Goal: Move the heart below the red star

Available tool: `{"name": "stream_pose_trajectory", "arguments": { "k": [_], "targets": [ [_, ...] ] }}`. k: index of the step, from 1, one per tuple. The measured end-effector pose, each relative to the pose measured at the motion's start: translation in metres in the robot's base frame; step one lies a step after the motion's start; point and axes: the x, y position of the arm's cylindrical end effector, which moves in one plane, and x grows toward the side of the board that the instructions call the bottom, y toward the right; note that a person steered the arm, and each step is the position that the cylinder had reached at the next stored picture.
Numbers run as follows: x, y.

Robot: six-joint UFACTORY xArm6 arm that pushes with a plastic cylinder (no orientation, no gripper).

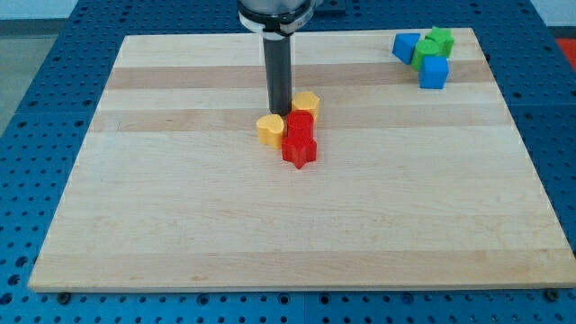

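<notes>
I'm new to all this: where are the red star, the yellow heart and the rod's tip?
red star [299, 148], camera view, top face.
yellow heart [269, 130], camera view, top face.
my tip [280, 112], camera view, rod's lowest end.

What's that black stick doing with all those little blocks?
It's a robot arm's rod pushing blocks around a wooden board. My tip sits in the middle cluster, just above the yellow heart and beside the yellow block. A red block and the red star touch them. The heart is still left of the star, not below it. Blue and green blocks wait in the top right corner.
</notes>
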Motion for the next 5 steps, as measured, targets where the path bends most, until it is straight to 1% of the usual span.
{"name": "stream_pose_trajectory", "arguments": {
  "k": [1, 4, 5],
  "targets": [
    [0.009, -0.022],
    [0.106, -0.021],
    [0.113, -0.021]
  ]
}}
